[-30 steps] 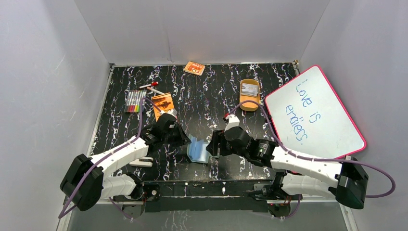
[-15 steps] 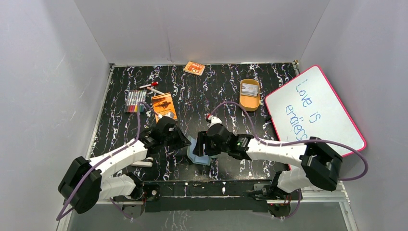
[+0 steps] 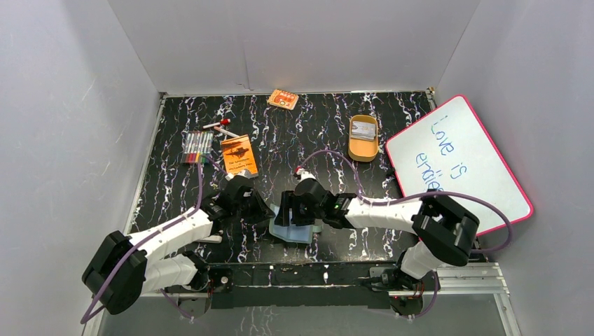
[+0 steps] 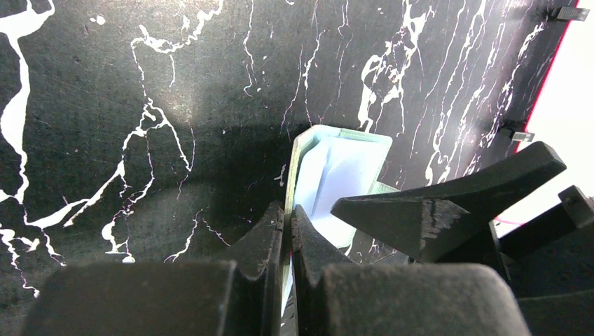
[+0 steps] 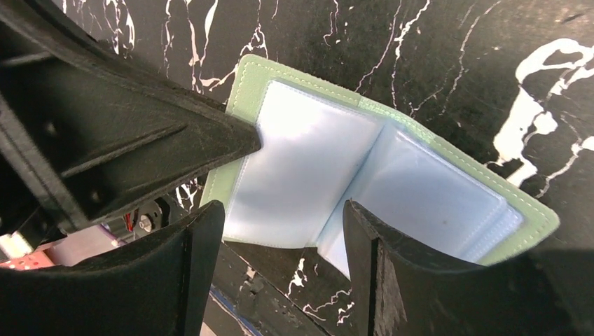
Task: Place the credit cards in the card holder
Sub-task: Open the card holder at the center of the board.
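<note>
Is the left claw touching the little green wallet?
Touching. The left wrist view shows the left gripper pinching the card holder by its green edge, which runs between the closed fingers.

From above, you see only the near strip of the card holder (image 3: 293,232); the right gripper (image 3: 294,208) covers the part beyond it. In your left wrist view the left gripper (image 4: 287,213) hides the holder's near end, and the right gripper's finger covers its right side. Whether any sleeve holds a card, you cannot tell. Far behind the holder, the cards (image 3: 363,128) in the tray (image 3: 363,148) are too small to count. Right of the holder in your left wrist view, the whiteboard (image 4: 564,105) runs off the frame.
</note>
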Controlling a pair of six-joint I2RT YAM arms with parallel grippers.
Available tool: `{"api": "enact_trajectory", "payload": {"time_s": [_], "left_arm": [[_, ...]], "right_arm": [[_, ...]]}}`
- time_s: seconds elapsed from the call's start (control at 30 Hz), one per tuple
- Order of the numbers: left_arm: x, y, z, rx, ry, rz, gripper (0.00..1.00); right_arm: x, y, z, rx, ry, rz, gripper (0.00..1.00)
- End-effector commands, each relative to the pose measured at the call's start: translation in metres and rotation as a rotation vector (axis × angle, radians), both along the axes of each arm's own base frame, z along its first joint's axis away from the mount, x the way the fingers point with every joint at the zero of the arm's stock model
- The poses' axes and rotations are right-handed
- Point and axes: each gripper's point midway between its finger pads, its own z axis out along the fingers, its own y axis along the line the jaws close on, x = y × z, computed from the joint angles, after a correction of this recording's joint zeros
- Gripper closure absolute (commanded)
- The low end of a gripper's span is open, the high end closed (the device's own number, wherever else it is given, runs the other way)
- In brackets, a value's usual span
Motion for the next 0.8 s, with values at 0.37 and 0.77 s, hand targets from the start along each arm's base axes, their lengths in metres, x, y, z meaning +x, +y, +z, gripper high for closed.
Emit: {"api": "enact_trajectory", "payload": {"time_s": [0.37, 0.77], "left_arm": [[-0.008, -0.013, 0.014, -0.104, -0.030, -0.054, 0.91], [-0.008, -0.008, 0.016, -0.085, -0.044, -0.042, 1.00]], "right_arm": [[0.006, 0.019, -0.003, 0.006, 0.012, 0.019, 0.37], [0.005, -0.005, -0.013, -0.039, 0.000, -0.018, 0.62]]}}
